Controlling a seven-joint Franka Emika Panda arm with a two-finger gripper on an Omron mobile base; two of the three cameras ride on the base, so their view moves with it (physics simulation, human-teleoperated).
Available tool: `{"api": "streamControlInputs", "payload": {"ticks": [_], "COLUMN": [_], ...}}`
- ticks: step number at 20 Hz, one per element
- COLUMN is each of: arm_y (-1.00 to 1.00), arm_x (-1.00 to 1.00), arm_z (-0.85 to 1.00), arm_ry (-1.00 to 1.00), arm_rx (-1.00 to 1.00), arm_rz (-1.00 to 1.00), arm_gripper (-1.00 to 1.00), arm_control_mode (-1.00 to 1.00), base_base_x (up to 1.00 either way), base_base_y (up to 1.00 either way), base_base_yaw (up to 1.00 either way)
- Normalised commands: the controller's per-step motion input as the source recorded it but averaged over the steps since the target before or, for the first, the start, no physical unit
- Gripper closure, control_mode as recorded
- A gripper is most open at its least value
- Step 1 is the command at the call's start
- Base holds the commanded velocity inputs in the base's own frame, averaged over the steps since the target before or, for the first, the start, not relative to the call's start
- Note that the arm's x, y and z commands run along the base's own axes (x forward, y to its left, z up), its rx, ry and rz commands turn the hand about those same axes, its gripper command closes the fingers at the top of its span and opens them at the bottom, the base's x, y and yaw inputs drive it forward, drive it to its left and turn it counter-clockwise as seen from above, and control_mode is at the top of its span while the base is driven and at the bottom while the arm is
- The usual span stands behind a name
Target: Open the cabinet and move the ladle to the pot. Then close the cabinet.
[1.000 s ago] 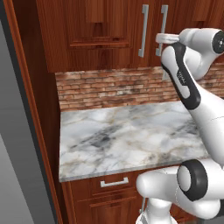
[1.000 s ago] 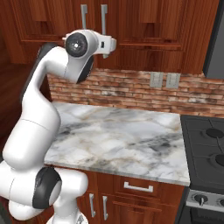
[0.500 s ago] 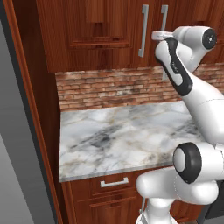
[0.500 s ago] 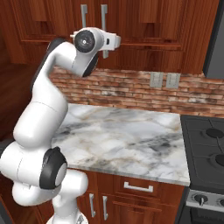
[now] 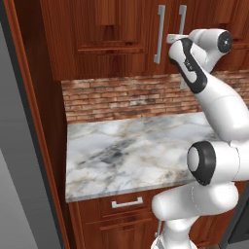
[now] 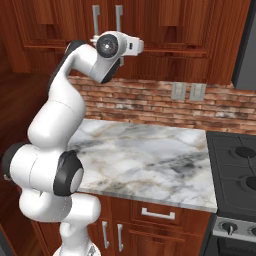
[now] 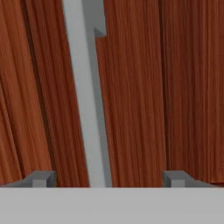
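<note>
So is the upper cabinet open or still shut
Shut. Both doors of the cabinet lie flush, and the open gripper straddles a handle without closing.

reddish-brown cabinet (image 5: 97, 39), silver handle (image 7: 85, 113)

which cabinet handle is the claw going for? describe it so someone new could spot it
Start at the reddish-brown upper wall cabinet above the brick backsplash and marble counter. Two long vertical silver bars sit side by side where its doors meet. The target is the right-hand handle in the left base view, the one the white arm reaches to; in the hand view it stands between the open claw fingertips.
</note>
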Motion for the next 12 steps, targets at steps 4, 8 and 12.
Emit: {"api": "streamControlInputs", "payload": {"ticks": [4,8,12], "arm_y": [-0.01,-0.02,0.0], "arm_x": [0.33,0.36,0.2], "arm_z": [-0.04,-0.08,-0.01], "arm_ry": [0.01,0.0,0.01], "arm_rx": [0.0,-0.01,0.0], "arm_rz": [0.0,0.0,0.0], "arm_gripper": [-1.0,-1.0,-1.0], "arm_control_mode": [-1.0,-1.0,-1.0], "base_base_x": [0.0,0.0,0.0], "base_base_y": [0.0,0.0,0.0], "base_base_yaw": [0.0,0.0,0.0]}}
